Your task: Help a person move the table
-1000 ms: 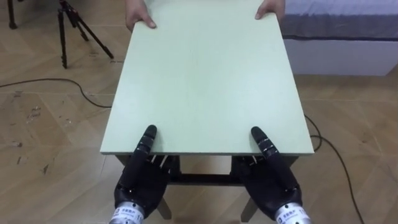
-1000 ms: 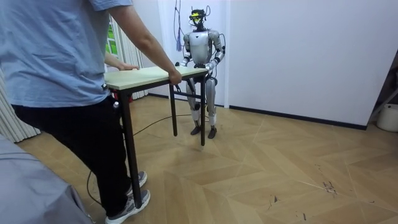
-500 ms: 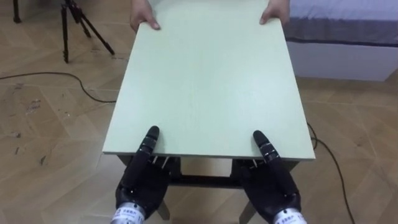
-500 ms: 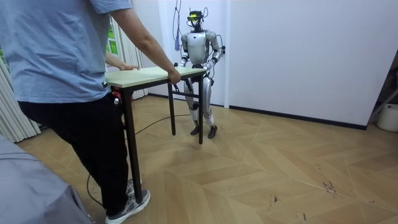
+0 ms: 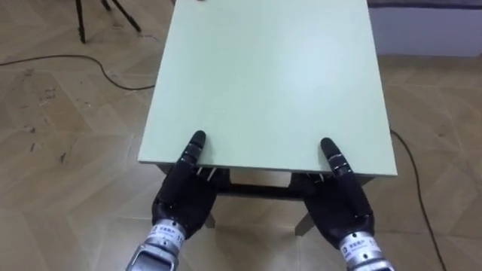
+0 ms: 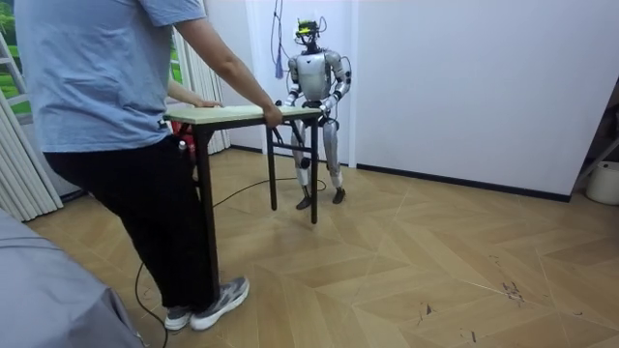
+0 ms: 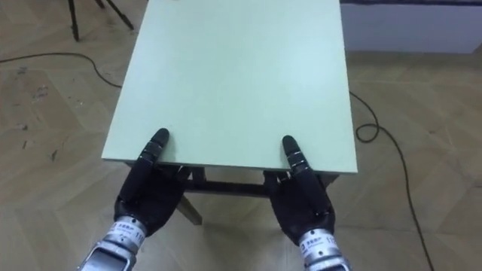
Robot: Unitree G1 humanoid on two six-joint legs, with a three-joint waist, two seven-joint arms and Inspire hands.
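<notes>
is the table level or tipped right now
Roughly level: in the room view the table top runs flat from the person's hand to the robot's end.

Wooden herringbone floor (image 6: 406, 280), scuffed in places. Black tripod (image 5: 79, 19), legs only, standing on the floor. Bed (image 5: 429, 34), white base with a dark cover above. Pale curtains (image 6: 24, 155). White wall (image 6: 464, 87). White container (image 6: 607, 184) at the floor's edge, against the wall.
</notes>
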